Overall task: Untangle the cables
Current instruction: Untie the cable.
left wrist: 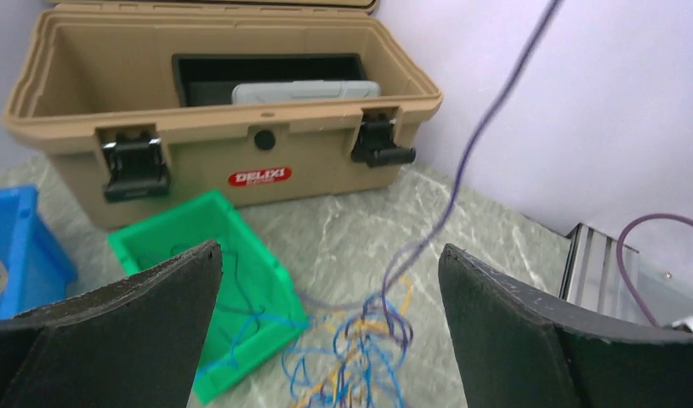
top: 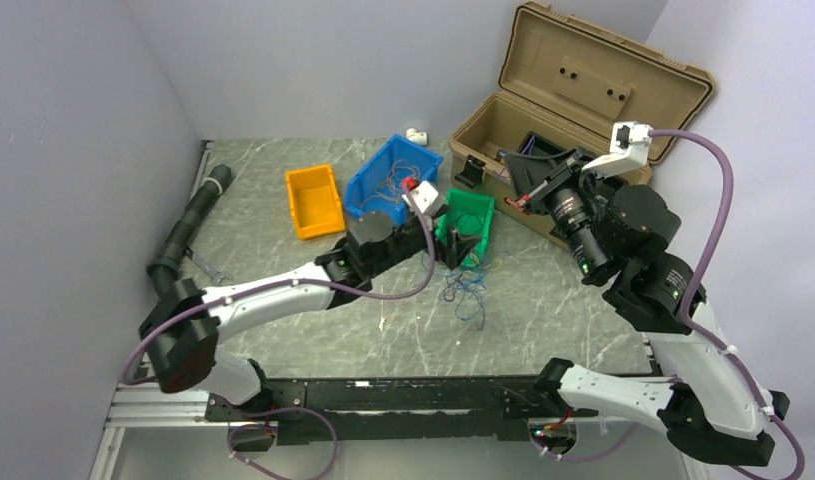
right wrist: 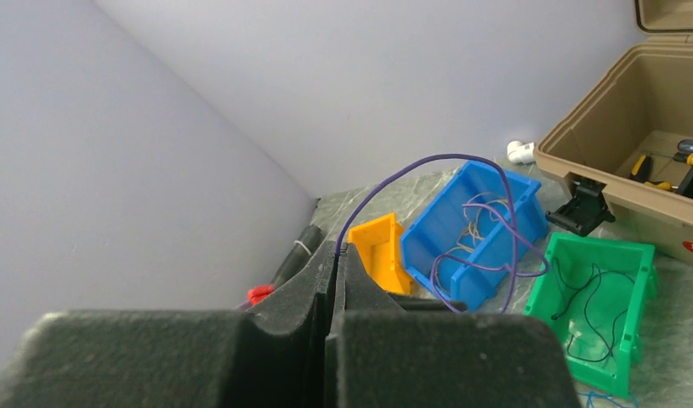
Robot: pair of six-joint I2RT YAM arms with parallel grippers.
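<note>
The cables (top: 464, 292) lie as a loose tangle of blue, yellow-orange and dark strands on the table, just in front of the green bin (top: 477, 211). My left gripper (top: 455, 248) hovers over them, open wide. In the left wrist view the tangle (left wrist: 383, 342) sits between and beyond the two fingers of the left gripper (left wrist: 330, 259), untouched. A thin purple wire (left wrist: 479, 127) rises from the tangle up to the right. My right gripper (right wrist: 336, 251) is shut on that purple wire (right wrist: 445, 156), held high near the toolbox (top: 583, 95).
The green bin (right wrist: 599, 255) holds a few dark wires. A blue bin (top: 385, 180) with pale wires and an orange bin (top: 314, 200) stand to its left. The tan toolbox (left wrist: 241, 153) is open at the back right. A black corrugated hose (top: 188, 226) lies along the left wall.
</note>
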